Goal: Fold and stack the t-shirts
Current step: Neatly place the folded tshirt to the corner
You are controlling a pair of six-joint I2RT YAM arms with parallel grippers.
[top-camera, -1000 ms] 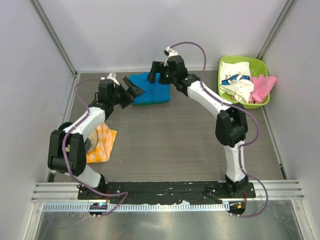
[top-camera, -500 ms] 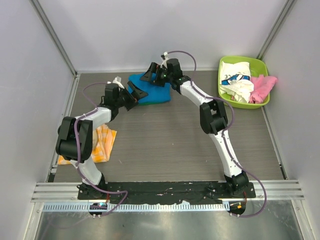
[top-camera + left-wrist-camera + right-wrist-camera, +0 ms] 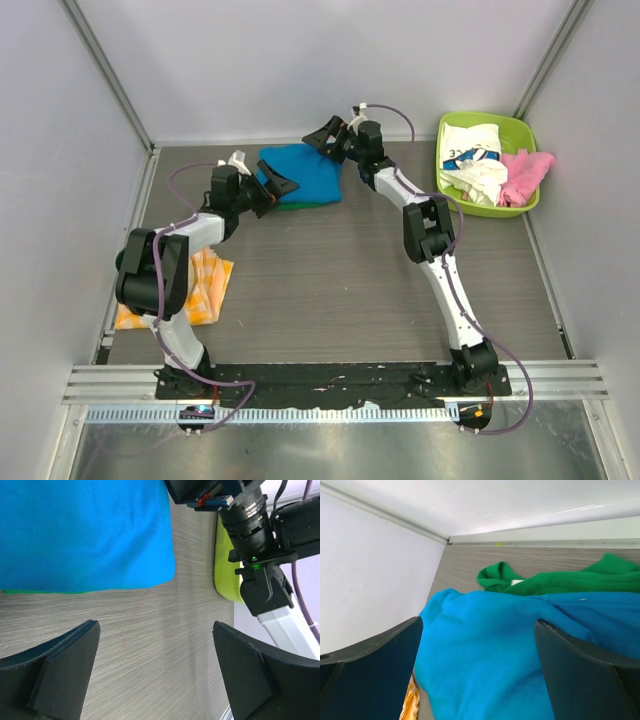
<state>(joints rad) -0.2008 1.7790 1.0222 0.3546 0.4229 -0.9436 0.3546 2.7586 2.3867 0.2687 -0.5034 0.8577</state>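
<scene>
A folded bright blue t-shirt [image 3: 305, 175] lies at the back of the table on top of a green t-shirt [image 3: 300, 205], whose edge shows under it. The blue shirt fills the right wrist view [image 3: 485, 650], with the green shirt [image 3: 560, 580] behind it. My left gripper [image 3: 278, 183] is open and empty at the blue shirt's left edge; in its wrist view the blue shirt [image 3: 85, 530] lies ahead of the fingers. My right gripper [image 3: 325, 135] is open and empty, above the shirt's back right corner. White printed [image 3: 472, 158] and pink [image 3: 525, 175] t-shirts lie in the green basket.
The lime green basket [image 3: 450, 125] stands at the back right, also in the left wrist view [image 3: 222, 565]. A small orange-yellow checked cloth [image 3: 200, 290] lies at the left, partly under the left arm. Grey walls close in the table on three sides.
My right gripper has swung from over the blue shirt to its back right corner. The left gripper moved slightly closer to the shirt's left edge. The blue shirt lies much as before.
</scene>
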